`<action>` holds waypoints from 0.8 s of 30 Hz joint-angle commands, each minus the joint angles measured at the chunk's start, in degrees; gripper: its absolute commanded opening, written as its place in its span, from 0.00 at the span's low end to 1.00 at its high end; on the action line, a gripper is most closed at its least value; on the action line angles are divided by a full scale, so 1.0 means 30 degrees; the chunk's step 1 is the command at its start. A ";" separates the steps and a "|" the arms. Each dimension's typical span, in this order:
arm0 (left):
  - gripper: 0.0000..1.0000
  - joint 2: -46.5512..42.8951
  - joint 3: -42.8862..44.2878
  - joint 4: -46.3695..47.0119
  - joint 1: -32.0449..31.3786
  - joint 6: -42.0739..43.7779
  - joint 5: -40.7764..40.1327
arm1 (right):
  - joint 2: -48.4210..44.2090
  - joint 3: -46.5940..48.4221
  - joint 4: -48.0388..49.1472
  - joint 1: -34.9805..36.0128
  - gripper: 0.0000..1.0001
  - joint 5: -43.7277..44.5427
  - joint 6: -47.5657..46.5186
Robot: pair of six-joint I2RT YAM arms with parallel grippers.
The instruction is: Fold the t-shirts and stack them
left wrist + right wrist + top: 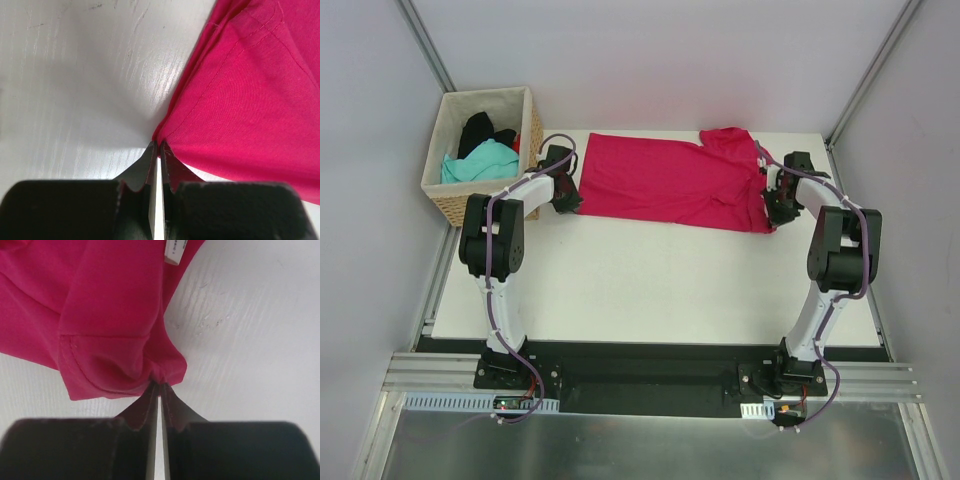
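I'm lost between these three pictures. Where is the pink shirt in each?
Top external: pink shirt spread across the far middle.
Left wrist: fills the right side, corner pinched by the left gripper.
Right wrist: fills the upper left, edge pinched by the right gripper.
Shared landmark: the white table beneath it.

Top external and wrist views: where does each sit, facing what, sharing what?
Top external: above, behind the bases, looking down on the white table; left arm and right arm show.
Left wrist: on the left arm, facing along the left tool, shut on the crimson-pink cloth t-shirt.
Right wrist: likewise, right tool pinching its white-labelled end.
Shared: that shirt.
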 commanded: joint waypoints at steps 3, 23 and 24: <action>0.00 0.0093 -0.0027 -0.0394 0.0367 0.0396 -0.0587 | 0.0143 0.0374 -0.0352 0.0130 0.01 0.0118 -0.0315; 0.00 -0.0581 -0.0730 -0.0511 0.0865 0.0397 -0.2284 | -0.1557 -0.0828 0.0968 -0.0895 0.01 0.4572 0.0152; 0.00 -0.0610 -0.0759 -0.0511 0.0895 0.0367 -0.2344 | -0.1586 -0.0886 0.0967 -0.1011 0.01 0.4719 0.0270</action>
